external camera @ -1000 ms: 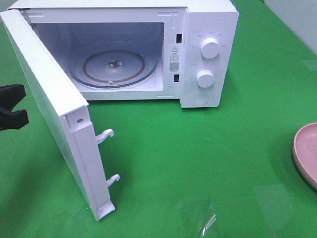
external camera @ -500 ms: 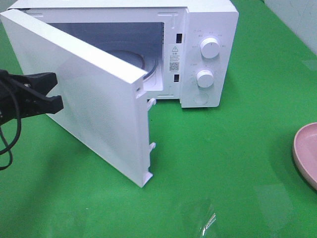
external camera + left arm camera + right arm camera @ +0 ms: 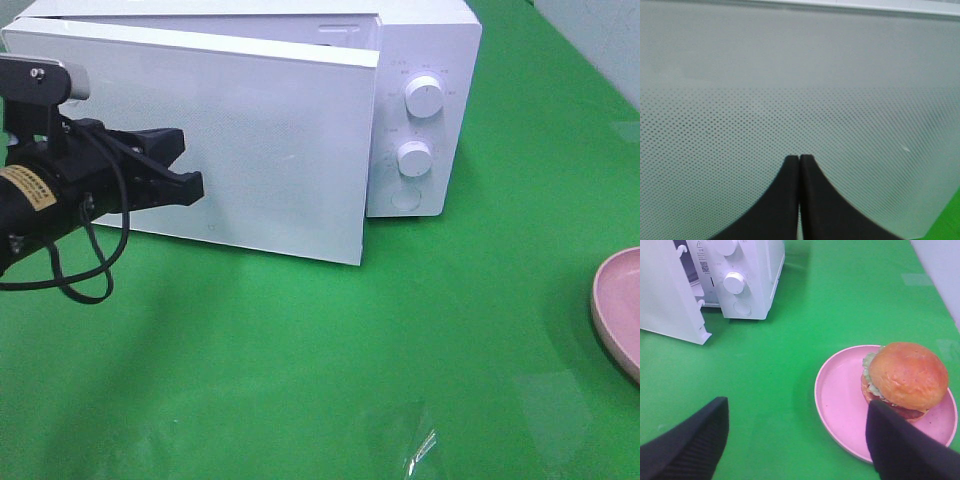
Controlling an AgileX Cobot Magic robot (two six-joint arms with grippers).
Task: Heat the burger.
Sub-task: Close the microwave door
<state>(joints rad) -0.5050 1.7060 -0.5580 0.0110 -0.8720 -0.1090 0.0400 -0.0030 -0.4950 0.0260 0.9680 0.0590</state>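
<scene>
The burger (image 3: 905, 377), with a tan-brown bun and green lettuce, sits on a pink plate (image 3: 840, 400) on the green table; in the exterior view only the plate's rim (image 3: 620, 310) shows at the right edge. My right gripper (image 3: 795, 450) hovers open in front of the plate, holding nothing. The white microwave (image 3: 425, 110) stands at the back. Its door (image 3: 270, 150) is swung almost closed, still slightly ajar. My left gripper (image 3: 192, 163) is shut, its tips (image 3: 799, 160) against the door's dotted panel.
Two round knobs (image 3: 424, 98) and a button are on the microwave's right panel. A clear bit of plastic (image 3: 412, 442) lies on the green cloth near the front edge. The door's latch hooks (image 3: 700, 302) show in the right wrist view.
The microwave door has swung from wide open to nearly closed. My left gripper moved right along with it, staying shut. The right gripper has not moved.
</scene>
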